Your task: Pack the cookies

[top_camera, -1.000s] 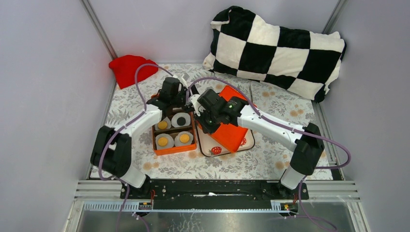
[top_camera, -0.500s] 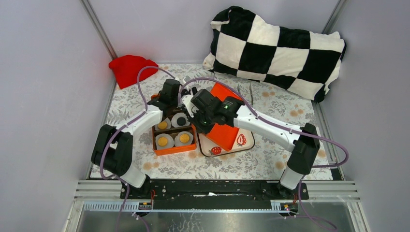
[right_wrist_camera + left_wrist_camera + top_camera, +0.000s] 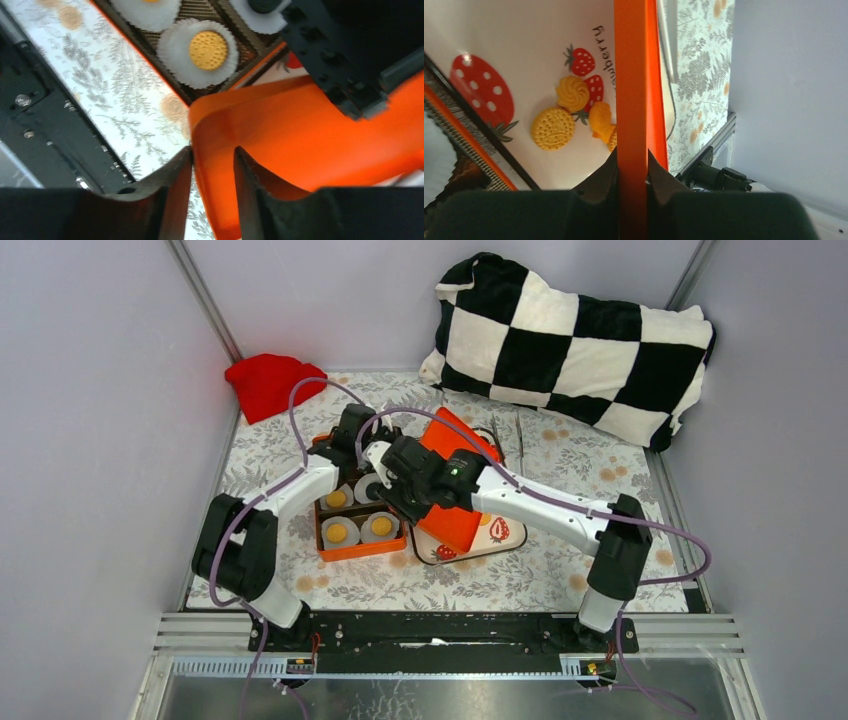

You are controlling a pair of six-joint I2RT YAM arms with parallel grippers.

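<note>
Several cookies lie in white paper cups in the orange box (image 3: 345,550): orange ones (image 3: 338,533) (image 3: 207,50) and a black one (image 3: 377,490). The orange lid (image 3: 455,490) is held tilted in the air just right of the box. My left gripper (image 3: 632,152) is shut on the lid's (image 3: 631,75) rim at its far corner. My right gripper (image 3: 212,150) straddles the lid's (image 3: 310,135) near edge with its jaws parted; the left finger touches the edge. In the top view both gripper heads crowd over the box's right side, and their fingertips are hidden.
A white tray printed with strawberries (image 3: 495,532) lies under the lid. Metal tongs (image 3: 512,430) rest behind it. A red cloth (image 3: 265,380) sits at the back left, a checkered pillow (image 3: 575,335) at the back right. Walls close in both sides.
The right arm carried the lid leftward toward the box. The left gripper closed on the lid's rim, and the right gripper's jaws loosened from their grip.
</note>
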